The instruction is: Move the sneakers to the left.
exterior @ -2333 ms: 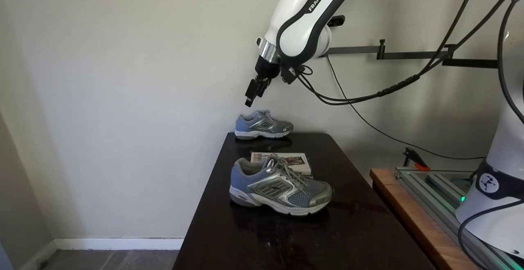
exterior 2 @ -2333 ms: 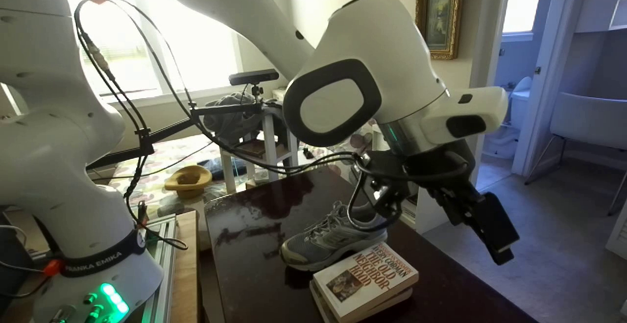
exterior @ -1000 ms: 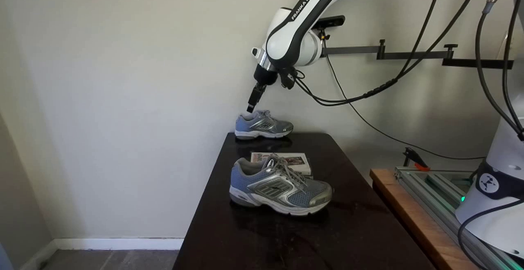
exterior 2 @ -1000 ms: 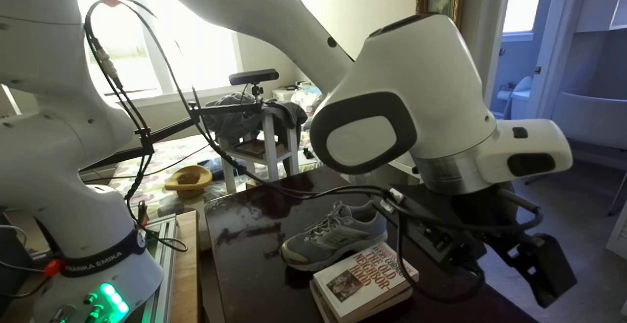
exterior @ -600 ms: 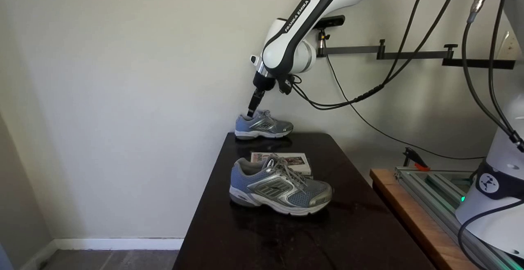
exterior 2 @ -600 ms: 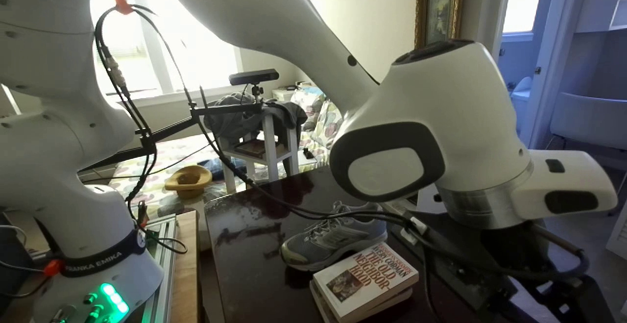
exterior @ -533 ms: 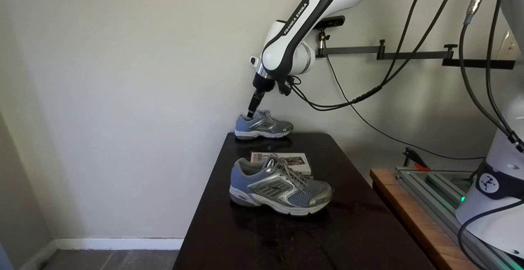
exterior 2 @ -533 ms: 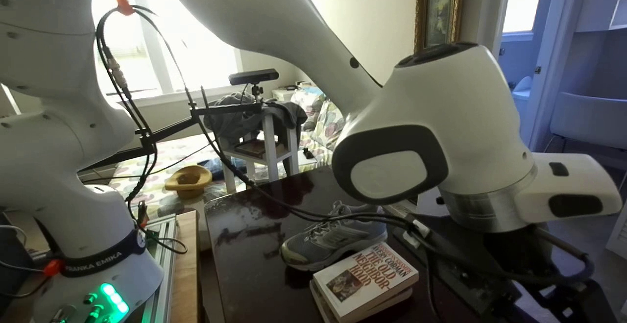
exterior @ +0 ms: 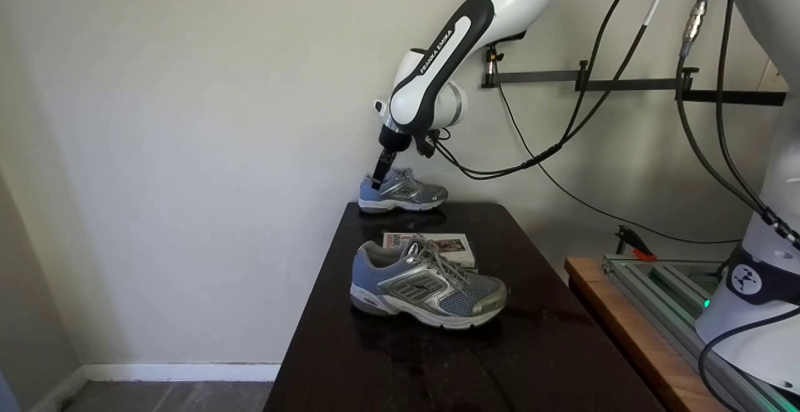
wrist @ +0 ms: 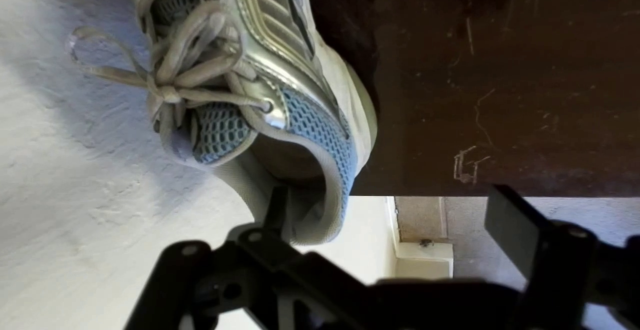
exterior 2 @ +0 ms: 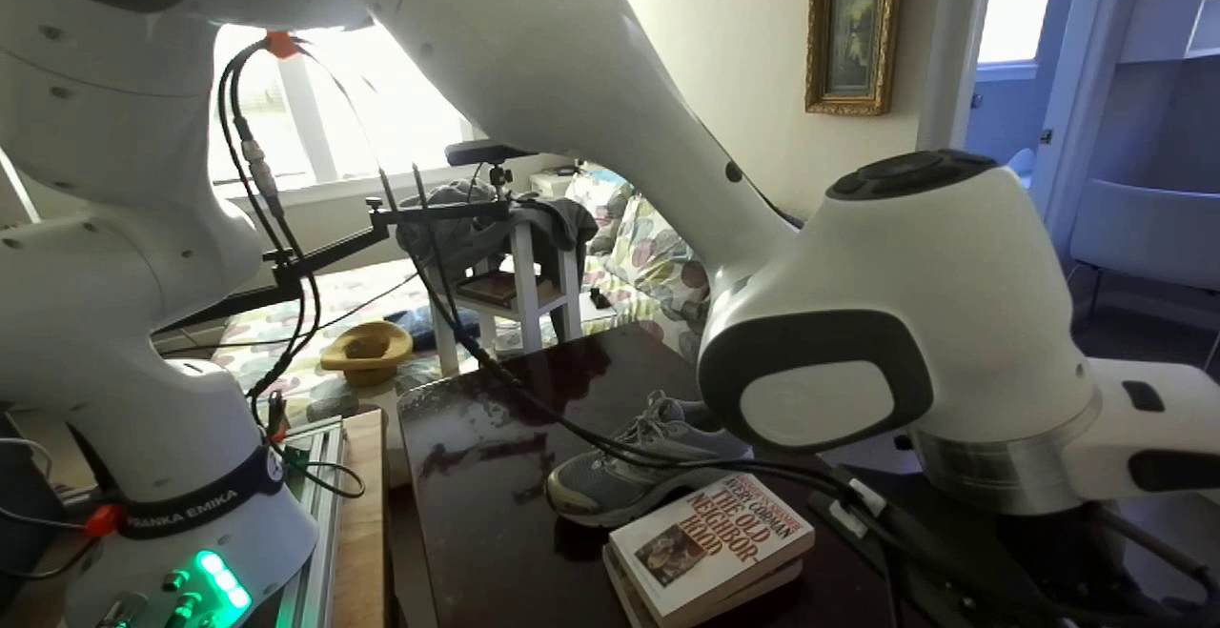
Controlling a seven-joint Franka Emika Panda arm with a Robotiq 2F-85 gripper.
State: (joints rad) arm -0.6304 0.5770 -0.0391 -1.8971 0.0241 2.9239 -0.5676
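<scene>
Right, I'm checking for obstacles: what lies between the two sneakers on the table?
In an exterior view, a short stack of books lies between the near sneaker and the far sneaker.

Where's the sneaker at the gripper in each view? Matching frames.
In an exterior view: that sneaker, mid-picture, far end of the dark table.
In an exterior view: not visible; only the other sneaker shows.
Wrist view: that sneaker, upper left, toe cut off.
Shared landmark: the dark table.
</scene>
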